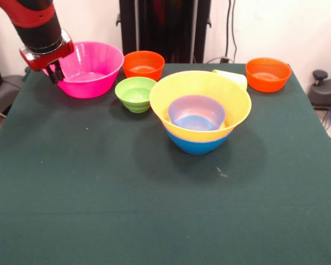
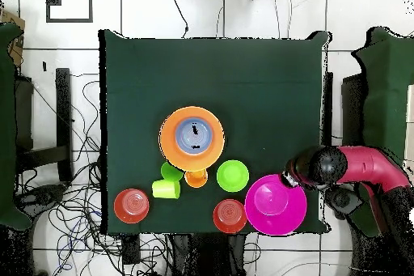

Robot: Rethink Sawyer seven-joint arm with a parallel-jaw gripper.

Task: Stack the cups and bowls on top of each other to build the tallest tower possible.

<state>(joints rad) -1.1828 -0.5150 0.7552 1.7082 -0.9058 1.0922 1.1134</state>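
Note:
The tower (image 1: 200, 105) stands mid-table: a blue bowl (image 1: 197, 144) lowest, a large yellow-orange bowl (image 1: 209, 88) in it, and a small blue bowl (image 1: 197, 112) inside that. It also shows in the overhead view (image 2: 192, 138). The large pink bowl (image 1: 91, 69) stands apart on the table at the far left. My gripper (image 1: 55, 72) is at its left rim, close against the outer wall; in the overhead view my gripper (image 2: 287, 177) is at the edge of the pink bowl (image 2: 275, 205). A small green bowl (image 1: 135, 94) and two small orange bowls (image 1: 143, 64) (image 1: 268, 73) stand loose. A lime-yellow cup (image 1: 231, 77) lies behind the tower.
In the overhead view a green cup (image 2: 171, 171) and an orange cup (image 2: 196, 178) stand beside the lime-yellow cup (image 2: 166, 188), right by the tower. The pink bowl is close to the table's edge (image 2: 319, 228). Chairs and cables surround the table.

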